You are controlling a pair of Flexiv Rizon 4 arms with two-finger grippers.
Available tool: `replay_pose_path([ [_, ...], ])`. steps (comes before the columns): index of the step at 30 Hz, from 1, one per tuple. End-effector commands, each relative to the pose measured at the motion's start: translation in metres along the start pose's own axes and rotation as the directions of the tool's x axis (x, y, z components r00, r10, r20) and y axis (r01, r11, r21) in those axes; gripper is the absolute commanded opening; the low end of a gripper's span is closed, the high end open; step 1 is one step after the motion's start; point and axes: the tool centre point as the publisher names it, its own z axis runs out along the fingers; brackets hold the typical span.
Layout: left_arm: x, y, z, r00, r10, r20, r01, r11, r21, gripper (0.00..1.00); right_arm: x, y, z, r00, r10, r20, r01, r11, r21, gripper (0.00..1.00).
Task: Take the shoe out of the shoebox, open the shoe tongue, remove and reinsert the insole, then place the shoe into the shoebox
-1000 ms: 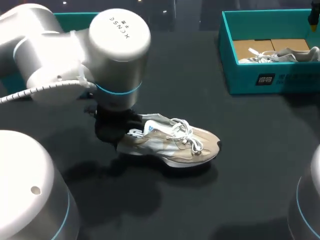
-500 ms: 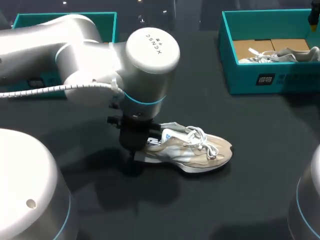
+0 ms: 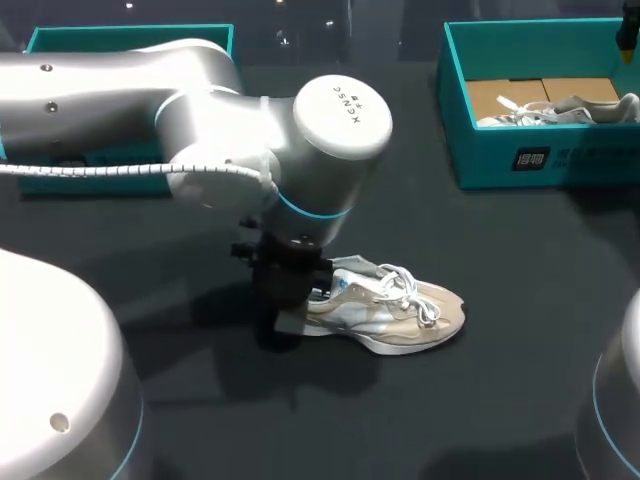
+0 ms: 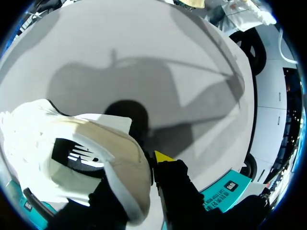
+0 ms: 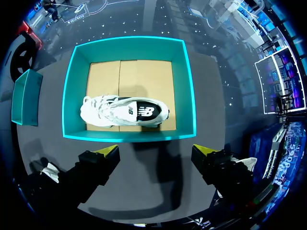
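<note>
Now near middle of bench (image 3: 520,300): left fingers (image 4: 163,156) clamped on shoe (image 3: 390,315) heel, shoe lowered rightward with left arm (image 3: 150,100) over last second, sole down, well clear of shoebox (image 3: 500,160). Right fingers (image 5: 108,152) wide open, empty, above shoebox. Removal looks done; tongue likely next.

Your head camera sits above and behind the robot, looking down from a distance over the dark table (image 3: 520,300), taking in both the shoe (image 3: 390,312) and the teal shoebox (image 3: 490,155). Your left wrist camera faces down at the table, very close against that same shoe's heel. Your right wrist camera hangs high over the shoebox, facing straight down into it.
</note>
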Motion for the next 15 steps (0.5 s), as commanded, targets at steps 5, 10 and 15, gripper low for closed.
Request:
replay_pose_path([
  [5, -0.002, -0.001, 0.011, 1.000, -0.009, 0.001, 0.009, 1.000, 0.000, 0.00, 0.000, 0.000, 0.000, 1.000, 0.001, 0.001, -0.001, 1.000, 0.001, 1.00],
  [10, 0.001, 0.000, 0.017, 1.000, -0.016, 0.002, 0.016, 1.000, 0.017, 0.00, 0.000, 0.000, 0.000, 1.000, 0.001, 0.001, -0.001, 1.000, 0.001, 1.00],
  [15, 0.004, 0.001, 0.017, 1.000, -0.023, 0.014, 0.023, 1.000, 0.015, 0.35, 0.000, 0.000, 0.000, 1.000, 0.001, 0.001, -0.001, 1.000, 0.001, 1.00],
])
